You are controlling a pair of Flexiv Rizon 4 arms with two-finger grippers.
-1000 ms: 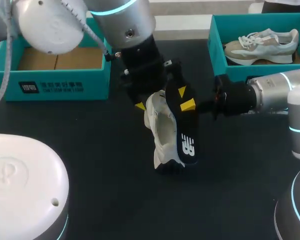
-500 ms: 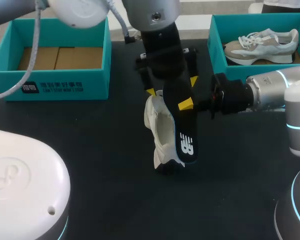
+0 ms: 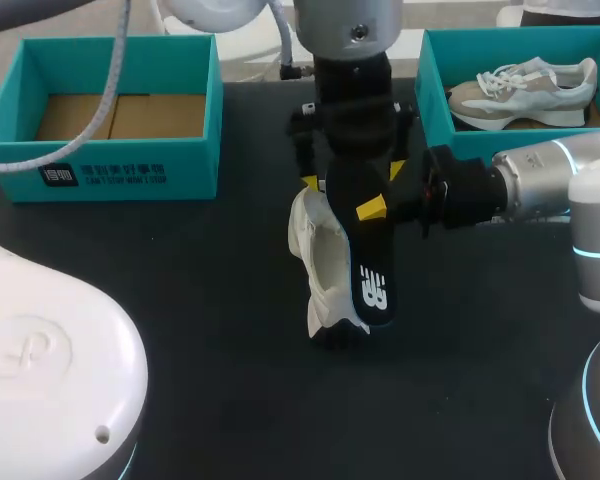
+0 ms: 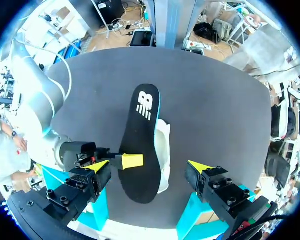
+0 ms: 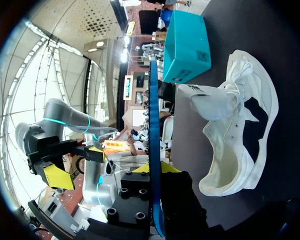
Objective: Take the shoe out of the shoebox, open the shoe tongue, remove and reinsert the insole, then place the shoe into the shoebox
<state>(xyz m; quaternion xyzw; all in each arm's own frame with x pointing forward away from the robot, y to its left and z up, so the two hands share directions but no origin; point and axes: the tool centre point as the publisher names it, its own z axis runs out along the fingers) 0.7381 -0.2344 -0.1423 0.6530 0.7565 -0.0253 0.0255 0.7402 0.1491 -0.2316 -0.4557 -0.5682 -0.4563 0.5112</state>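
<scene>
Insole [image 3: 368,262] is held flat, clamped in the right jaws, its long axis crosswise to them and its logo end beside the white shoe [image 3: 320,262]. That shoe stands upright on the tabletop [image 3: 180,300] just past the jaws' tips, its opening turned toward the insole. Left jaws hang wide apart above both, holding nothing; the right arm looks better placed to feed the insole back in.

Over shoe [image 3: 315,255]: insole [image 3: 368,270], left gripper [image 3: 352,178] spread astride it.
Right of shoe: right arm [image 3: 540,185] bars the way.
Left of shoe: bare desk [image 3: 210,300] up to shoebox [image 3: 120,170].
</scene>
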